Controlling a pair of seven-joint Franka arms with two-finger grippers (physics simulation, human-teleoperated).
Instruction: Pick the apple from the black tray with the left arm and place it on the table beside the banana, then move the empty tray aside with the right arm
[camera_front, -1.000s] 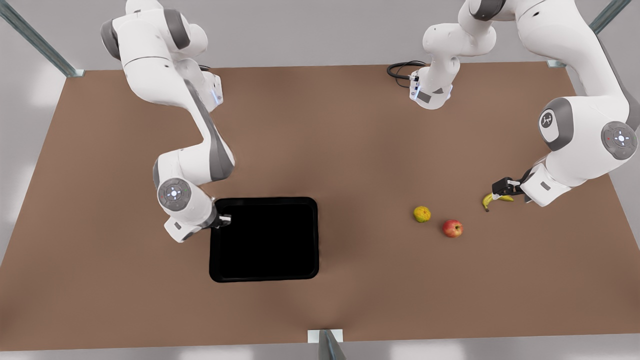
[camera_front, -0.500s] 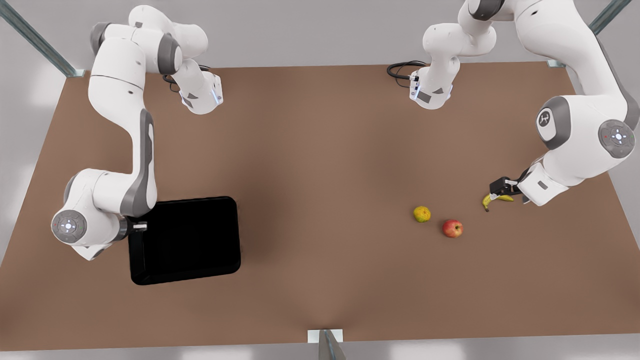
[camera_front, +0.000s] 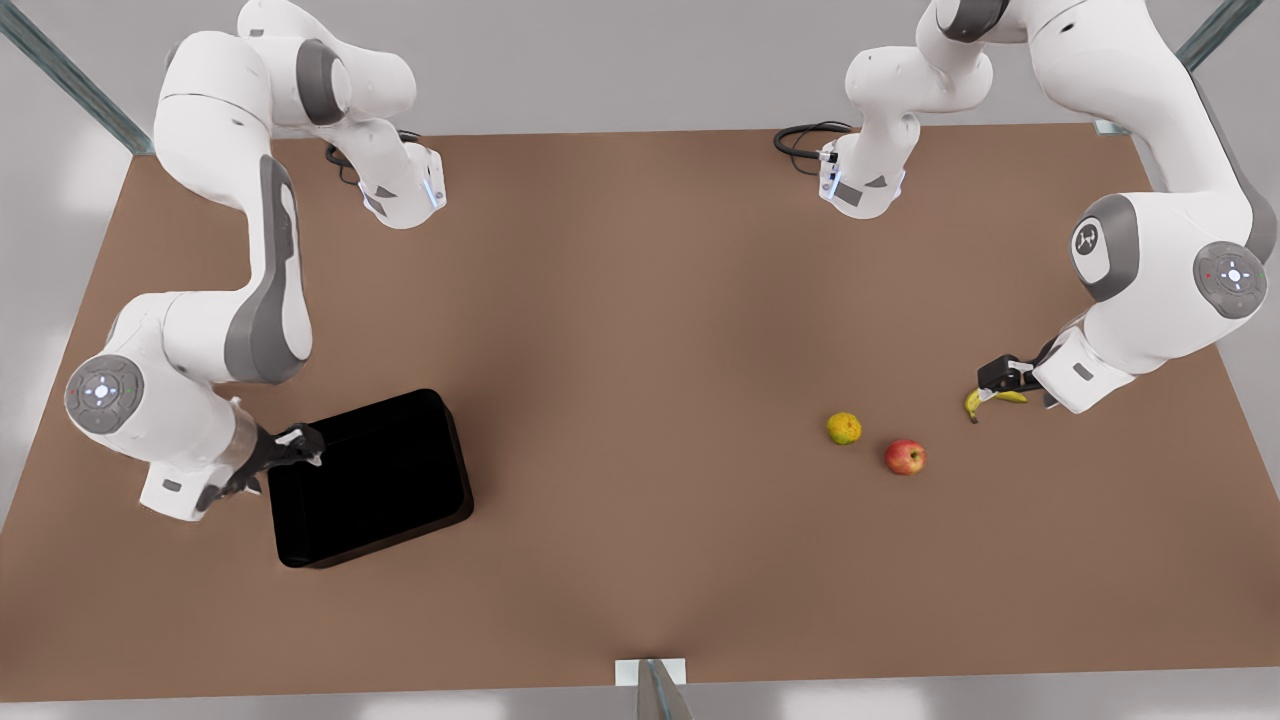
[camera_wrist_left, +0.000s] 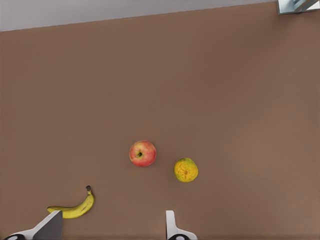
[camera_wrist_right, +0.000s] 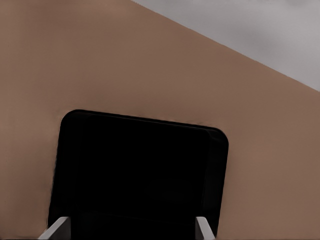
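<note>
The red apple (camera_front: 905, 457) (camera_wrist_left: 142, 153) lies on the brown table (camera_front: 640, 300), a short way from the yellow banana (camera_front: 990, 399) (camera_wrist_left: 72, 209). My left gripper (camera_front: 988, 388) (camera_wrist_left: 110, 227) hovers open and empty right over the banana, at the front view's right. The black tray (camera_front: 370, 480) (camera_wrist_right: 140, 170) sits empty and askew at the front view's left. My right gripper (camera_front: 300, 445) (camera_wrist_right: 132, 227) is at the tray's left rim, its fingers spread wide over the tray's inside.
A yellow-green lumpy fruit (camera_front: 844, 428) (camera_wrist_left: 185, 170) rests just beside the apple. Both arm bases (camera_front: 860, 185) stand at the far edge, with a black cable (camera_front: 800, 140) there. Grey posts mark the table's corners.
The tray slid toward the front view's left with the right gripper at its rim, then turned counterclockwise. The right arm swung left with it. The left arm has barely moved.
</note>
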